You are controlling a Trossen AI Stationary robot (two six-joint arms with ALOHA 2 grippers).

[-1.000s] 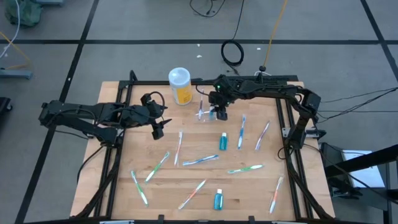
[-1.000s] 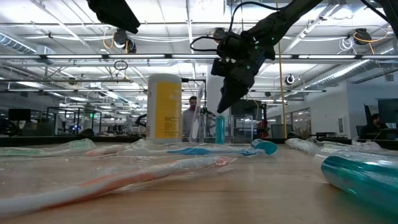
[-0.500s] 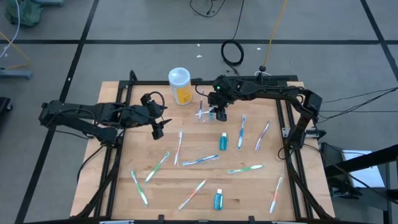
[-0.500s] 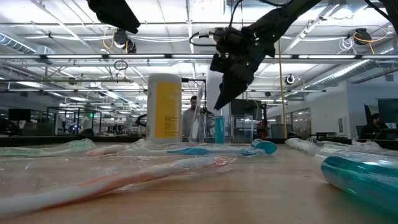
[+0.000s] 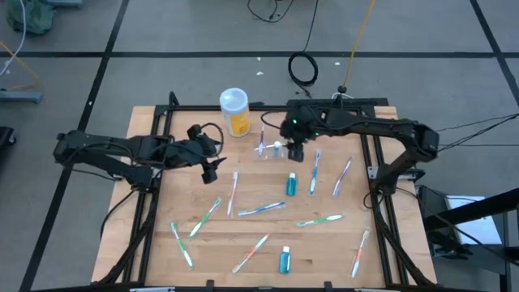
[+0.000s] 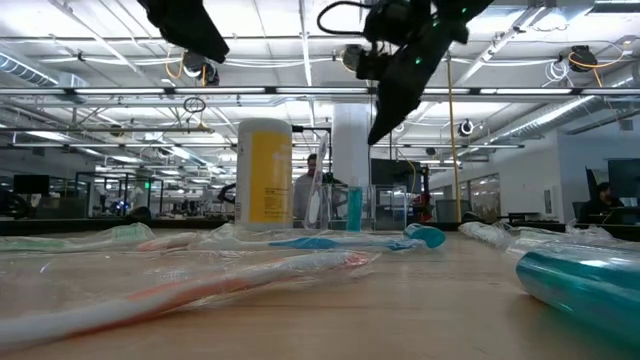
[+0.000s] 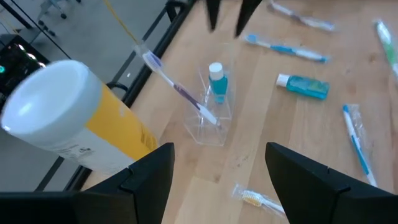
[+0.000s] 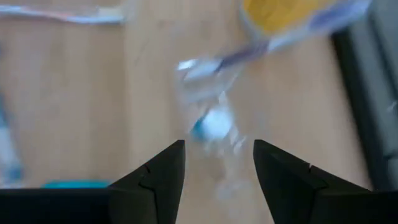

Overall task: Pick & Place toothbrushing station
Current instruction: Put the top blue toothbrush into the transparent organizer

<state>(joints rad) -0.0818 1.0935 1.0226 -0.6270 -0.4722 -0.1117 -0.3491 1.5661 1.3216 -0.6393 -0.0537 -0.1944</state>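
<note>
Left gripper [image 5: 215,165] hangs over the left-centre of the pale wood-grain table [image 5: 146,227], matte dark fingers spread wide, nothing between them. Just beyond it stands a white canister with a yellow label [image 5: 235,113], cylindrical, smooth, with a white top; no writing readable on it. Next right, the toothbrushing station [image 5: 268,151]: low clear-plastic holder, glossy, edges hard to trace against the wood, standing near the table's far edge. In it a purple-handled toothbrush [image 7: 177,92] leans toward the canister and a small teal tube [image 7: 217,81] with a white cap stands upright. Right gripper [image 5: 294,151] hovers just beside the station, raised above it, fingers parted and empty. Loose toothbrushes in crinkled clear wrappers and two more teal tubes lie scattered across the table. The station shows blurred in the right wrist view.
</note>
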